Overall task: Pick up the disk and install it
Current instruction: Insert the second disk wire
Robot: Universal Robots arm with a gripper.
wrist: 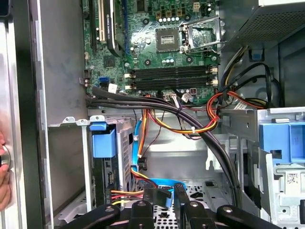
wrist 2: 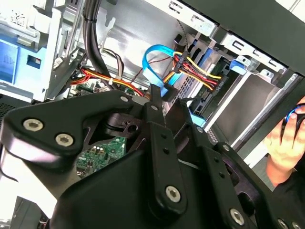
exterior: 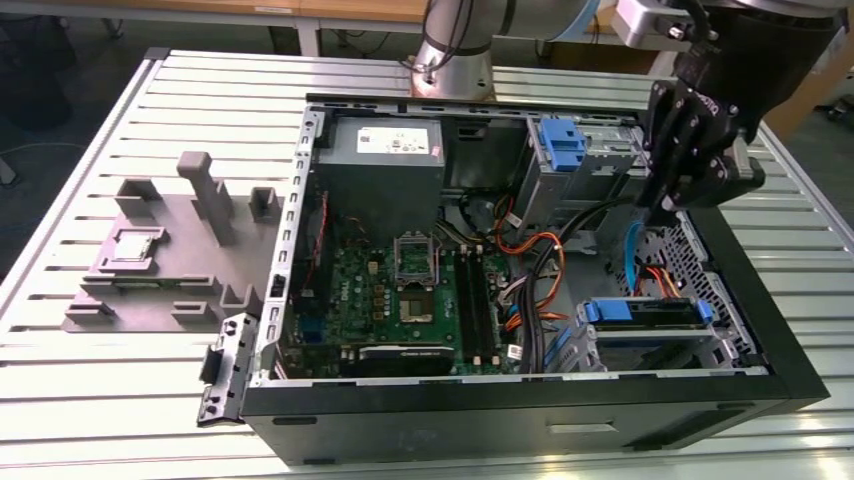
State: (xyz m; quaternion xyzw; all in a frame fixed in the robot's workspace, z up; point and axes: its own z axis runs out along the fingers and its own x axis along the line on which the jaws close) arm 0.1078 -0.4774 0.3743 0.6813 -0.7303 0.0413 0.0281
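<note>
The disk (exterior: 641, 315) sits in the lower drive bay at the exterior view's right, with the blue front of its carrier facing up. In the first wrist view the disk (wrist: 103, 143) shows inside the bay, with red and yellow wires running to its end. My gripper (exterior: 663, 212) hangs above the case's right side, higher than the disk and apart from it. Its fingers (wrist: 150, 194) stand slightly parted with nothing between them, and a blue cable lies behind them. The gripper (wrist 2: 167, 98) points down toward the bay's cables.
An empty blue caddy (exterior: 561, 145) sits in the upper bay beside the grey power supply (exterior: 380, 150). Black and coloured cables (wrist: 190, 119) run between the bays. A grey fixture (exterior: 174, 250) lies left of the case. A person's hand (wrist 2: 286, 138) rests outside the case wall.
</note>
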